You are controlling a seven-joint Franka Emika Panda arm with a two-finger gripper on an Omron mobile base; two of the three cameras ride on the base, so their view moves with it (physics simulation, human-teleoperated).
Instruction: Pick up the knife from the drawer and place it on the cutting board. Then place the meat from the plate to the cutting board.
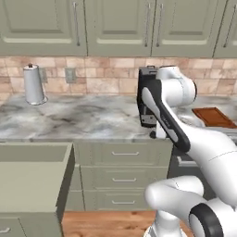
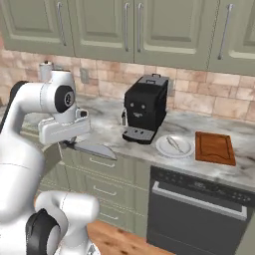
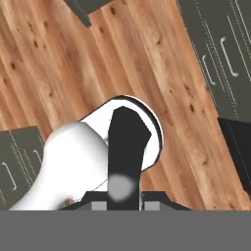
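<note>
Here, the knife (image 2: 88,148) is seen pinched by its black handle in the gripper (image 2: 63,144), its grey blade held roughly level and pointed along the counter front. The cutting board (image 2: 214,147) lies well apart on the counter, beyond the plate (image 2: 174,146), on the side toward which the blade is aimed.

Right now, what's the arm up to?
The gripper is shut on the knife, holding it in the air in front of the counter, blade pointing toward the coffee machine. The drawer stands open on the left. The cutting board is bare, further right along the counter. The meat lies on the plate next to the board. So the knife is picked but not yet placed.
</note>
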